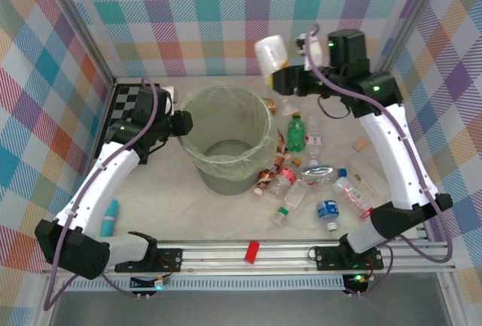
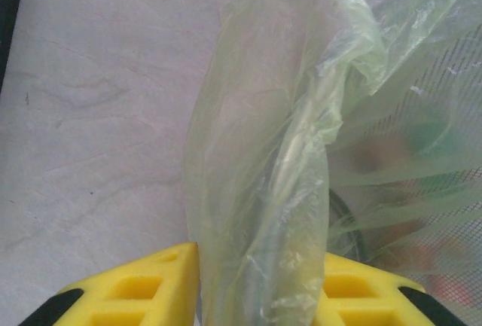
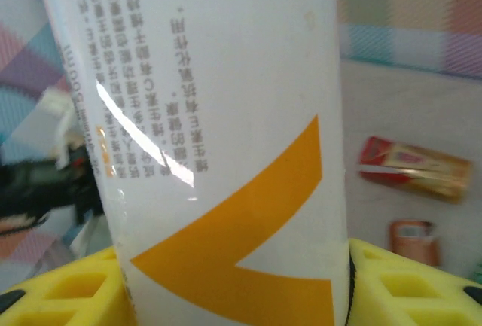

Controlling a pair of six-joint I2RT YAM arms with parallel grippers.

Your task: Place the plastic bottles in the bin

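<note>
We see the bin (image 1: 226, 179) standing mid-tabletop (image 1: 173, 217). The left hand (image 1: 181, 123) meets its left rim. The left wrist view shows what the overhead cannot: yellow fingers (image 2: 143, 288) closing on a fold of the thin liner (image 2: 263, 153), touching it on both sides. Shapes behind the liner are blurred beyond naming. The loose plastic bottles (image 1: 301, 179) lie heaped just right of the bin. The right hand (image 1: 280, 79) hangs raised near the bin's far right rim, clamped on a white bottle (image 1: 271, 55) bearing an orange chevron. In the right wrist view, the bottle's cap and base are cut off.
</note>
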